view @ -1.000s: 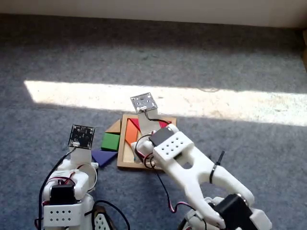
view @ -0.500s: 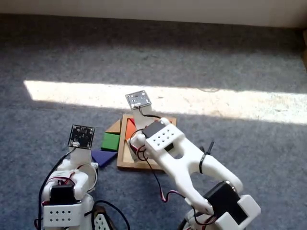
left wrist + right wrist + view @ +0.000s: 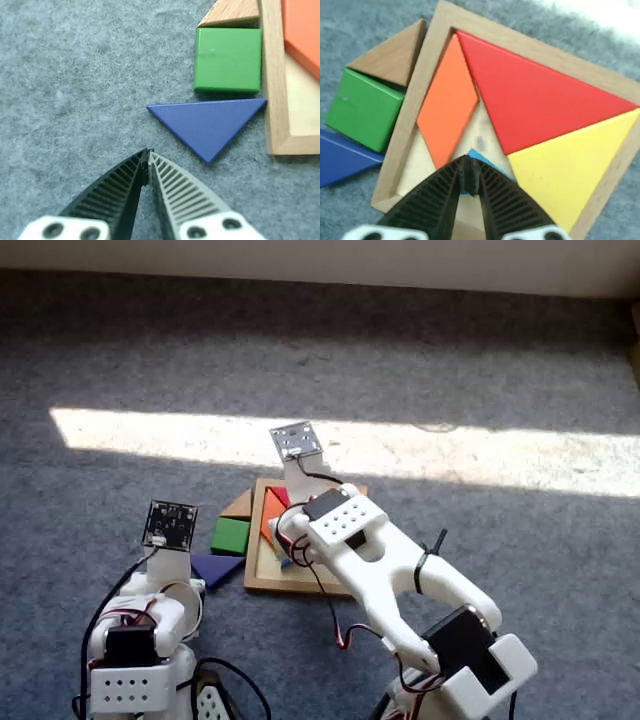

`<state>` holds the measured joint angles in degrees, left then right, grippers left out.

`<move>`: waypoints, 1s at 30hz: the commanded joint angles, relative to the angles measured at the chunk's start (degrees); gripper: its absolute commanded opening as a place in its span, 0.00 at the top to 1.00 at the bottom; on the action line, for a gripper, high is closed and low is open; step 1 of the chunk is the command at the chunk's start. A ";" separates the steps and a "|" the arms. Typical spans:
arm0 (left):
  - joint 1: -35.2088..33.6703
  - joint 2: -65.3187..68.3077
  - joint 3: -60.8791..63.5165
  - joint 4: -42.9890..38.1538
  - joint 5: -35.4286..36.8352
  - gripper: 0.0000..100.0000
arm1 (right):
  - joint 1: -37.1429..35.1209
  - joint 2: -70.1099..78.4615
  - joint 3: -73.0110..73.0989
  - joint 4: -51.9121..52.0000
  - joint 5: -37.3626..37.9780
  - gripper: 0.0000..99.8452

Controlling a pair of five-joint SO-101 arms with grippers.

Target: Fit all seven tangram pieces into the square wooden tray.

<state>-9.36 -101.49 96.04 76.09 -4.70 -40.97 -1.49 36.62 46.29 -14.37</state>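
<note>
The square wooden tray (image 3: 436, 32) (image 3: 262, 585) holds an orange parallelogram (image 3: 449, 107), a red triangle (image 3: 535, 97) and a yellow triangle (image 3: 570, 170). My right gripper (image 3: 469, 172) is shut, and its tips are over a light blue piece (image 3: 492, 164) in the tray's bare gap, which they partly hide. Outside the tray lie a green square (image 3: 228, 60) (image 3: 231, 535), a dark blue triangle (image 3: 210, 122) (image 3: 215, 567) and a brown triangle (image 3: 232, 15) (image 3: 240, 505). My left gripper (image 3: 148, 152) is shut and empty, just short of the dark blue triangle.
Everything lies on grey carpet (image 3: 120, 360). A bright strip of sunlight (image 3: 480, 455) crosses it beyond the tray. The right arm (image 3: 370, 560) stretches over the tray's right half, and open carpet lies to the left of the loose pieces.
The right arm's elbow and base swung left, and its wrist shifted slightly over the tray. The left arm and the loose pieces stayed put.
</note>
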 commanded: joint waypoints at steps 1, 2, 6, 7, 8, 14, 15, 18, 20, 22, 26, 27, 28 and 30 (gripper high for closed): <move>-0.66 -2.59 1.19 0.35 -0.44 0.99 | 3.12 -0.40 1.80 1.89 0.62 1.00; -0.66 -2.59 1.19 0.35 -0.44 0.99 | 3.30 -0.48 2.07 2.59 0.62 1.00; -0.66 -2.59 1.19 0.35 -0.44 0.99 | 3.21 -0.48 2.33 6.99 0.70 1.00; -0.66 -2.59 1.19 0.35 -0.44 0.99 | 3.21 -0.48 2.33 7.87 0.70 1.00; -0.66 -2.59 1.19 0.35 -0.44 0.99 | 3.21 -0.48 2.33 8.57 0.70 1.00; -0.66 -2.59 1.19 0.35 -0.44 0.99 | 3.38 -0.48 2.33 11.65 0.70 1.00; -0.66 -2.59 1.19 0.35 -0.44 0.99 | 3.38 -0.48 2.33 12.09 0.70 1.00; -0.66 -2.59 1.19 0.35 -0.44 0.99 | 3.38 -0.48 2.33 13.14 0.70 1.00; -0.66 -2.59 1.19 0.35 -0.44 0.99 | 3.47 -0.40 2.68 13.23 0.70 1.00; -0.66 -2.59 1.19 0.35 -0.44 0.99 | 4.53 -0.40 2.68 13.23 0.70 1.00; -0.66 -2.59 1.19 0.35 -0.44 0.99 | 8.48 -0.48 2.51 13.32 4.22 1.00; -0.66 -2.59 1.19 0.35 -0.44 0.99 | 9.45 -0.48 2.33 13.76 6.77 1.00; -0.66 -2.59 1.19 0.35 -0.44 0.99 | 10.33 -0.48 2.33 14.46 9.49 1.00; -0.66 -2.59 1.19 0.35 -0.44 0.99 | 11.65 -0.48 2.33 16.22 13.98 1.00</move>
<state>-9.36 -101.49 96.04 76.09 -4.70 -32.35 -2.37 37.76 60.18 -6.37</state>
